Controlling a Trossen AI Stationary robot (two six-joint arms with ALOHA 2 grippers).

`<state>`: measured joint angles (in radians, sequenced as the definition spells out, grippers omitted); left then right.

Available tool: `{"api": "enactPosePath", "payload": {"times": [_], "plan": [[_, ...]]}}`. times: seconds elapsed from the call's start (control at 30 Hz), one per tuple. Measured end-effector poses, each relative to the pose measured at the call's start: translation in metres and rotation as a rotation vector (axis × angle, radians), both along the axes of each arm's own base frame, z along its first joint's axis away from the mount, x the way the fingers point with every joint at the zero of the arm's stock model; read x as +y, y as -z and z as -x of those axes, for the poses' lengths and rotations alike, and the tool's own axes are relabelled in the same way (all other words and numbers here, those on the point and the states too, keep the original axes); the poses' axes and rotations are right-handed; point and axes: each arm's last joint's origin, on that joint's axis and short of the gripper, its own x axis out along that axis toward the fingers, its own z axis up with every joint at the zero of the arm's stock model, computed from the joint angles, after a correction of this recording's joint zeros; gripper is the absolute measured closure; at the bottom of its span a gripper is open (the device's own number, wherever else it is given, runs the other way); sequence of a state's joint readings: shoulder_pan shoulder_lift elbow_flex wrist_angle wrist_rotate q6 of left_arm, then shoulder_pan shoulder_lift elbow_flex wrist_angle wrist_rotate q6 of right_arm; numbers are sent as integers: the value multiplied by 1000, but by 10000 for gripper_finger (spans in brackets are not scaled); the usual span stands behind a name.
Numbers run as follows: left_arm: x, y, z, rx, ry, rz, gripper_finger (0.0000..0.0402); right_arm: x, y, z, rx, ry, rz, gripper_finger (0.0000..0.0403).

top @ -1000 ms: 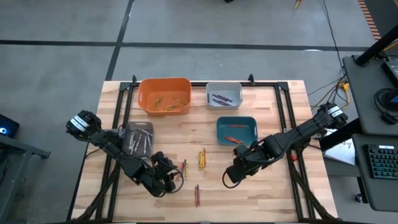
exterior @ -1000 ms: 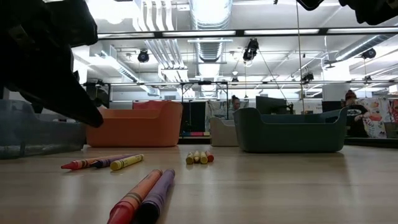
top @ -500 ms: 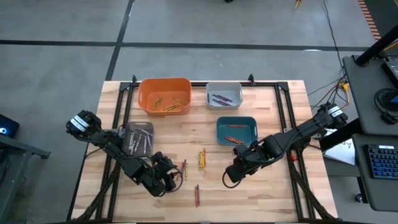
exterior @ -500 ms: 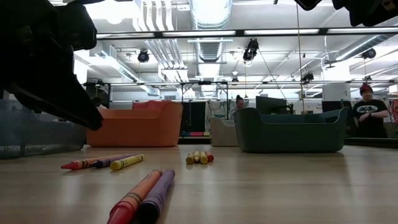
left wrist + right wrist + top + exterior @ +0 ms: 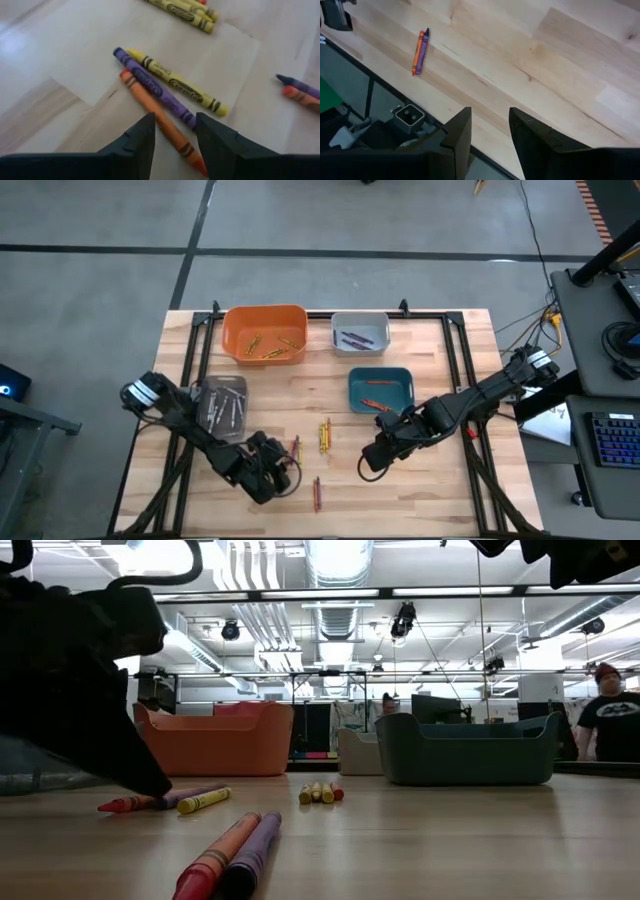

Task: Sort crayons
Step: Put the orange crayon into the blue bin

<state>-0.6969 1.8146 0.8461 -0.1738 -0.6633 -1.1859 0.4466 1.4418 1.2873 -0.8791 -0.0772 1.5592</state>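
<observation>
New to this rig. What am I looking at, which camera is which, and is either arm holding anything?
Two dark robot arms work at a wooden table, sorting crayons by colour.

The overhead picture shows everything. The left gripper is low over three crayons, one yellow, one purple, one orange, lying side by side. The right gripper hangs over bare wood. At the back stand an orange bin, a grey bin and a teal bin, each with crayons in it. A fourth, clear bin sits near the left arm.

The table-height picture looks level across the wood into the room. The last two pictures come from a camera on each wrist, looking past that arm's own fingers.

Loose on the table are also a yellow bunch and an orange-purple pair. Both grippers are open and hold nothing.
</observation>
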Motion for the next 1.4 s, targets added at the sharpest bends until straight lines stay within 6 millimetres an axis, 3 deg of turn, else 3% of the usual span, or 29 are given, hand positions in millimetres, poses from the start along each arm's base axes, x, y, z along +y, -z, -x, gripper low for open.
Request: {"api": "enactPosePath", "payload": {"times": [0.43, 0.8, 1.07, 1.2, 1.4], "plan": [[2, 5, 2, -3, -99, 52, 300, 0, 0, 0, -5, -16, 8, 275], [4, 7, 5, 1, -166, 76, 390, -1, 0, 0, -21, -37, 39, 275], [4, 6, 5, -16, -208, 110, 399, -2, 0, -1, -41, -41, 82, 275], [1, -6, 2, -2, -145, 98, 400, -2, 0, -1, -41, -41, 82, 275], [2, -51, -4, -48, -19, 36, 401, -1, -5, -4, -95, -41, 44, 275]]}}
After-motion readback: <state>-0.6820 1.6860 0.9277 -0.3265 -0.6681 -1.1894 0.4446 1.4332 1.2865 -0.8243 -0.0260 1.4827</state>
